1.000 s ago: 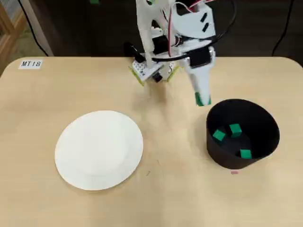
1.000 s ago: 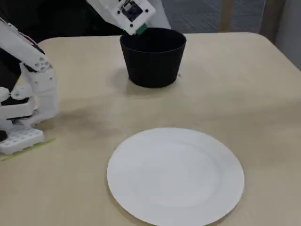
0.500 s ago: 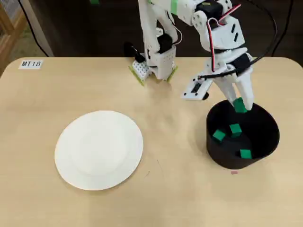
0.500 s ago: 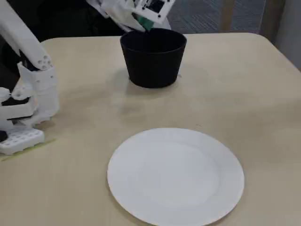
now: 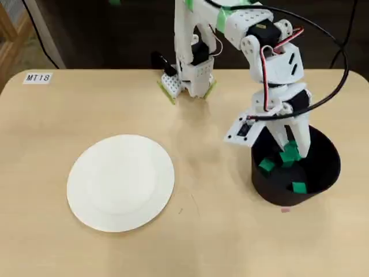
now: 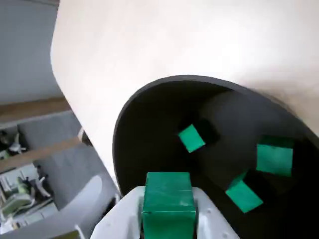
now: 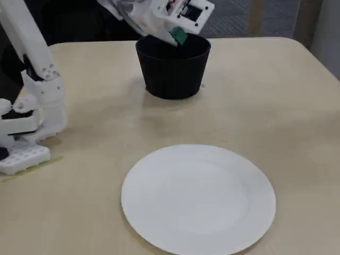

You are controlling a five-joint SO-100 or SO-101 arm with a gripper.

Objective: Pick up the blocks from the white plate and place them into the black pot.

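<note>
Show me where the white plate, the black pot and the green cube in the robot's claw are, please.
white plate [image 5: 120,182]: overhead view, on its flat middle.
black pot [image 7: 172,75]: fixed view, on its outer front wall.
green cube in the gripper [image 6: 168,198]: wrist view, on its top face, between the white fingers.

Even, soft indoor light; faint shadows on table; all views slightly soft; pot interior dark.

A light wooden table with rounded corners fills most of the overhead view. Near its far left corner lies a small white label that seems to read "MT18". Black cables hang against the dark background beyond it. In the fixed view, grey flooring shows past the tabletop.
</note>
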